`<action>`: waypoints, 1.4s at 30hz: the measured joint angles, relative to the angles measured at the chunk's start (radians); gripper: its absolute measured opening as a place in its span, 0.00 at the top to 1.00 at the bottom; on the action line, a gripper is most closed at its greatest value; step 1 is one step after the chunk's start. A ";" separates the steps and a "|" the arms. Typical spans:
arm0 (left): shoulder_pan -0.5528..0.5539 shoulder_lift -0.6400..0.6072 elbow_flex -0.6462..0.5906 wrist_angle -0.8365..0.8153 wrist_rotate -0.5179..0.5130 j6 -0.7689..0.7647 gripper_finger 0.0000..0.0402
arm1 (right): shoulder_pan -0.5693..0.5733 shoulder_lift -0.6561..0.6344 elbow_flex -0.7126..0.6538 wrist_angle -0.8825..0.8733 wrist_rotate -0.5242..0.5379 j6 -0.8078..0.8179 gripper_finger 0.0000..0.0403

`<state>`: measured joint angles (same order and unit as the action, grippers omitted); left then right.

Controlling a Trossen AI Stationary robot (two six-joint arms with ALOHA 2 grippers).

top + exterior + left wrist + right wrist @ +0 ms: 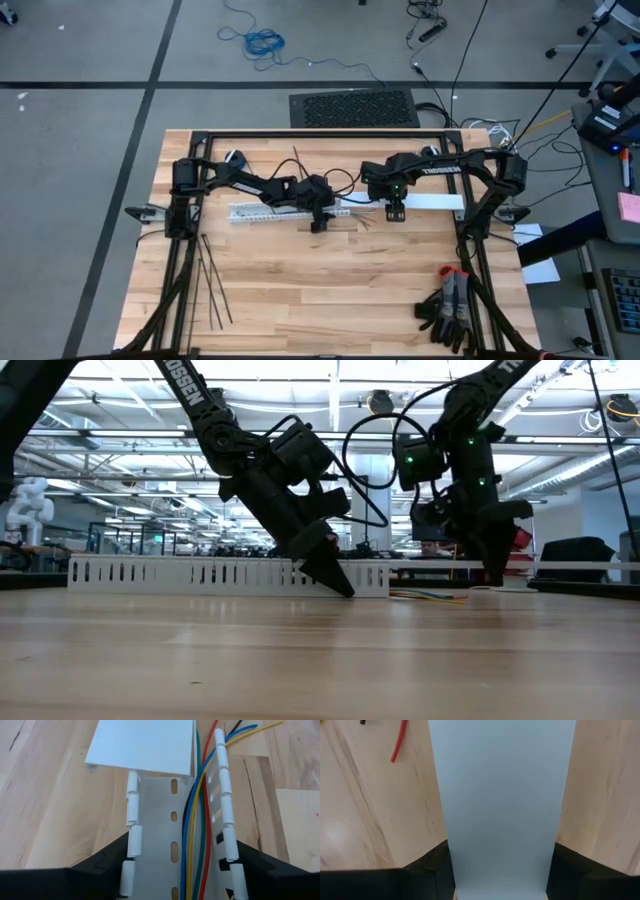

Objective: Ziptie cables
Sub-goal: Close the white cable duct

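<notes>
A white slotted duct (270,211) (200,573) lies along the table's middle. The cables (197,820), red, blue, yellow, green and black wires, run inside it, and their ends (430,597) trail onto the table past its right end. My left gripper (320,222) (181,845) straddles the duct near that end. A flat white lid (435,202) (500,795) stretches on toward the right, with my right gripper (396,212) (500,865) closed across it. The zipties (212,285), thin black strips, lie on the table at the near left. My left gripper has the duct between its two fingers, one against the outside of each slotted wall (131,847) (231,851). It comes slanting down from the table's left, pointing along the duct. The duct rests on the table. My right gripper pinches the lid by its two long edges (452,870) (548,870), from above, fingers pointing down and lying across it. The lid sits level in the hold. Its left end (140,767) reaches over the duct's right end.
Black gloves with red cuffs (450,310) lie at the near right corner. A few more black strips (300,160) lie behind the duct. The near half of the table is mostly bare wood.
</notes>
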<state>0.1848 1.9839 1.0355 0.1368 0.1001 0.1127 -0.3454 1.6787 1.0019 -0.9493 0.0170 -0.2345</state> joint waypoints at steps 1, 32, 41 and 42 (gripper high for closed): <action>0.000 0.001 0.000 0.000 0.000 0.000 0.40 | 0.000 0.008 0.014 -0.016 -0.001 0.000 0.47; 0.000 0.005 -0.002 -0.009 -0.011 0.024 0.41 | 0.047 0.103 0.119 -0.120 -0.023 -0.016 0.47; 0.000 0.005 -0.002 -0.008 -0.020 0.024 0.41 | 0.053 0.103 0.119 -0.118 -0.022 -0.012 0.47; 0.000 0.005 -0.002 -0.008 -0.020 0.024 0.41 | 0.053 0.103 0.119 -0.118 -0.022 -0.012 0.47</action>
<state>0.1844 1.9884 1.0331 0.1291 0.0799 0.1368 -0.2928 1.7821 1.1207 -1.0676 -0.0049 -0.2470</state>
